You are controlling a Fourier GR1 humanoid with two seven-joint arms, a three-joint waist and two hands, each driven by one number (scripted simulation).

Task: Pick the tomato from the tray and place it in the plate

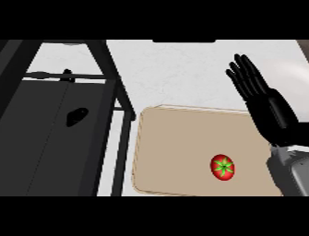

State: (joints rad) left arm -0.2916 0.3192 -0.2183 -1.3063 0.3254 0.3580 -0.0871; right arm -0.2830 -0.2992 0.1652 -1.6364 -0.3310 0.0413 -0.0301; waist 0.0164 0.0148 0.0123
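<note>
Nearest the view's lower edge, the tomato (222, 167) is lying in the tan tray (177, 152), green stem facing up, slightly taller than wide. Beyond it, the right hand (269, 108) is hovering with fingers straight, partly covering the white plate (300, 83).

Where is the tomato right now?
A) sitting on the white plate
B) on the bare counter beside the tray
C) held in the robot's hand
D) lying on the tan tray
D: the tomato lies on the tan tray, near its right side, while the right hand is open above it, not touching it, and the white plate holds no tomato.
</note>
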